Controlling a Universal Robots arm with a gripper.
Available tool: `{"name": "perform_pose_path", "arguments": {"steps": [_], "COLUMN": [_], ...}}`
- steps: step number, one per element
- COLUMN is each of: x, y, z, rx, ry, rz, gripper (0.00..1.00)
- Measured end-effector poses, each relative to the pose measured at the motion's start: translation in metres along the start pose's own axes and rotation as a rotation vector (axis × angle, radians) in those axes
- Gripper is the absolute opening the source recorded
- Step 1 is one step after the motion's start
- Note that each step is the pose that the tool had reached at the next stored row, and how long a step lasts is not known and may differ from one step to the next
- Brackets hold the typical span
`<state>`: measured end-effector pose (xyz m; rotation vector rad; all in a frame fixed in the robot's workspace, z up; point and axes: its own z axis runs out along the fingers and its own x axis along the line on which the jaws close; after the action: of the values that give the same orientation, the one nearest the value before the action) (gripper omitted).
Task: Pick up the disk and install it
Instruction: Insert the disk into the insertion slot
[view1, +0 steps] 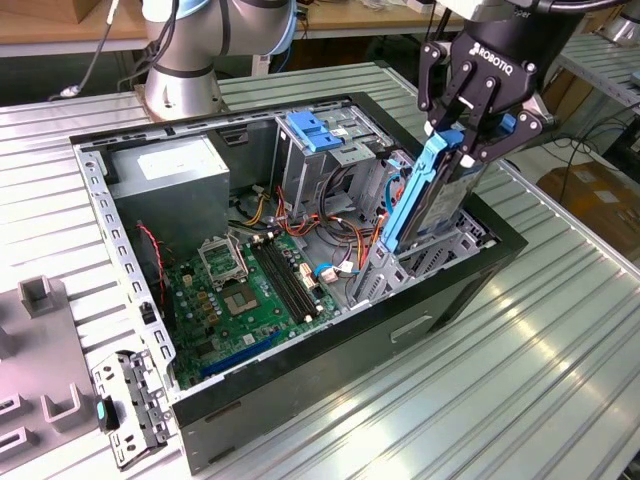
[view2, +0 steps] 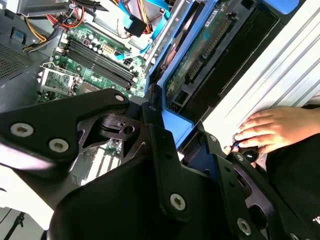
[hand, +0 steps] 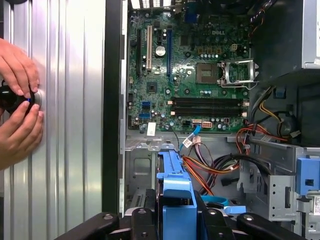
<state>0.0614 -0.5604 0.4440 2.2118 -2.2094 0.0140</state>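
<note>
At the exterior view's right end of the open black computer case (view1: 330, 370), near its front corner, the flat silver-grey metal disk in its light blue plastic carrier rail (view1: 440, 200) stood on edge and tilted. Its lower end was down at the mouth of the metal drive cage (view1: 425, 265); whether it was seated there could not be told. The black gripper (view1: 462, 140) had its jaws pinching the disk's upper end, one finger on each broad side. By the look of it the disk would handle as a stiff, fairly heavy slab with smooth, slippery metal faces. It would take knocks badly, and its rail seemed the more flexible part. A firm hold across the flat faces near the rail's end, as here, seemed the sound place to grip, clear of the connector edge. The exterior view gave the whole lean of the disk and its place far from the grey metal power supply box (view1: 170, 170), with the green motherboard (view1: 250, 290) between them. The second wrist view added the green circuit board on the disk's underside (view2: 200, 55). The first wrist view added a person's hands (hand: 20, 105) around a small black round object (hand: 10, 97) on the ribbed aluminium table (hand: 70, 125), just outside the case wall.
</note>
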Motion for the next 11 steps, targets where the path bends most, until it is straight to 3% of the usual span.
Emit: {"name": "perform_pose_path", "arguments": {"steps": [6, 11], "x": [0.0006, 0.0007], "y": [0.0, -0.0001], "z": [0.0062, 0.007], "rx": [-0.0001, -0.0002], "ry": [-0.0001, -0.0001], "rz": [0.0, 0.0], "gripper": [0.37, 0.37]}}
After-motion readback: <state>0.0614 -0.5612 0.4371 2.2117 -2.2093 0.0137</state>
